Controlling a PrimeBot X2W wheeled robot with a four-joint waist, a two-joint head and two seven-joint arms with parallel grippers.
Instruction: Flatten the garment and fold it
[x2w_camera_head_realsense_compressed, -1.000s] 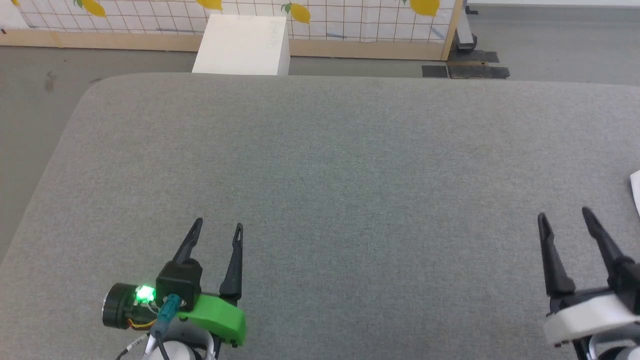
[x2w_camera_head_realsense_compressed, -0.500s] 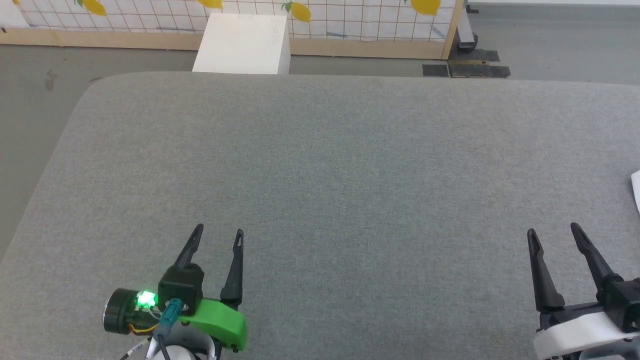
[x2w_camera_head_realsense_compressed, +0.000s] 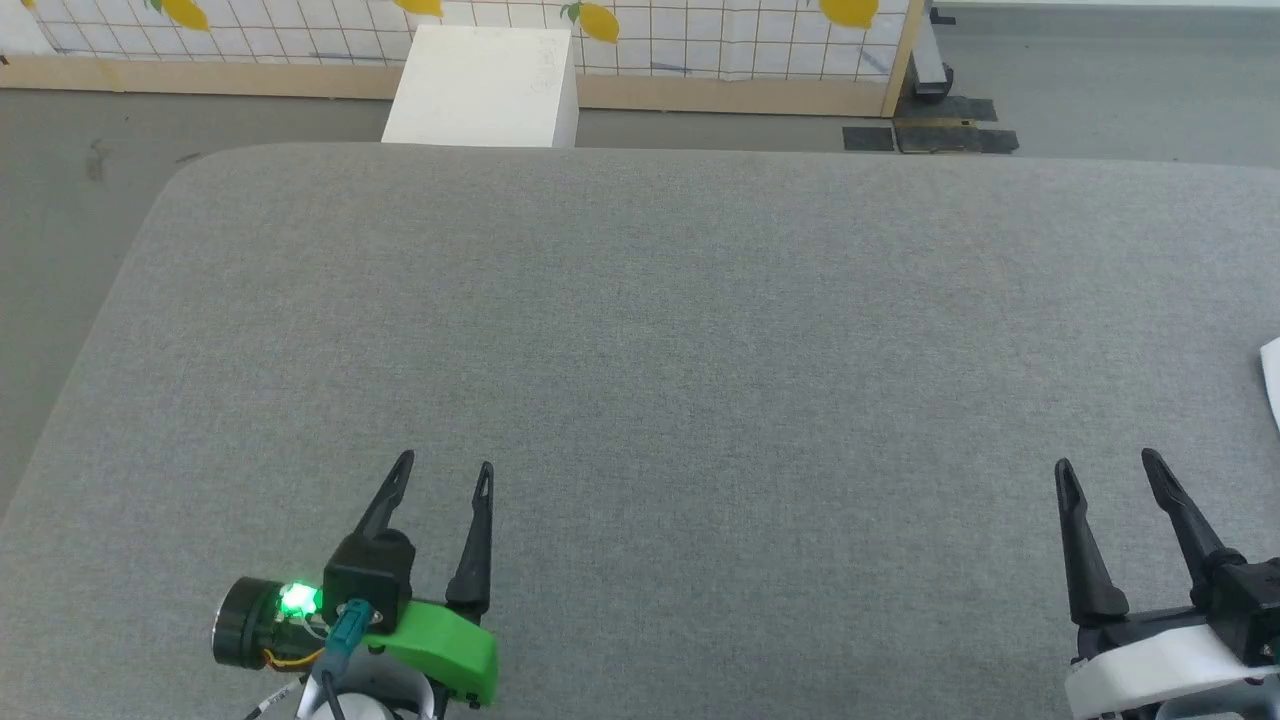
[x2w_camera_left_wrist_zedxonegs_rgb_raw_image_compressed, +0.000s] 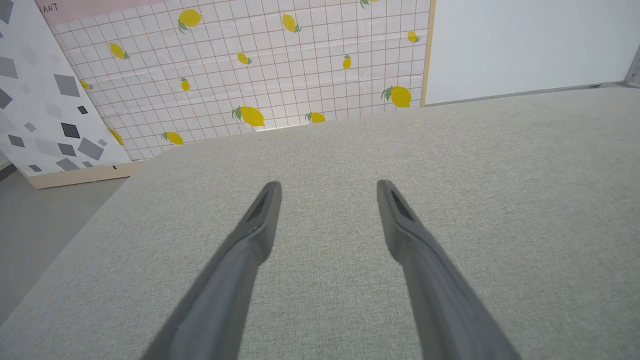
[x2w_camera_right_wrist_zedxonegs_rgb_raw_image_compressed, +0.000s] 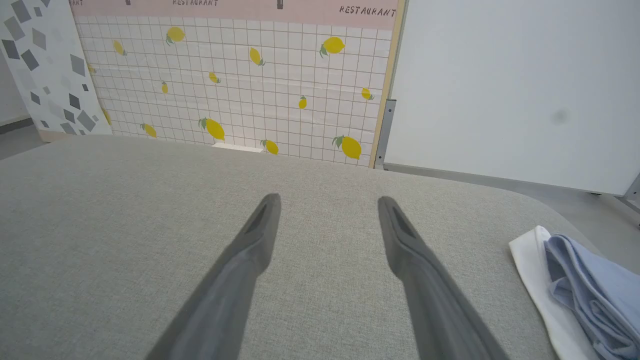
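While left gripper (x2w_camera_head_realsense_compressed: 445, 460) and right gripper (x2w_camera_head_realsense_compressed: 1106, 460) gape empty, the garment (x2w_camera_right_wrist_zedxonegs_rgb_raw_image_compressed: 590, 285) lies farther right.

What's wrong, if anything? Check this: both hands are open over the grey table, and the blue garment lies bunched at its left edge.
Wrong side. The right wrist view shows the blue garment bunched at the table's right edge, not its left. The left hand and right hand are indeed open over it.
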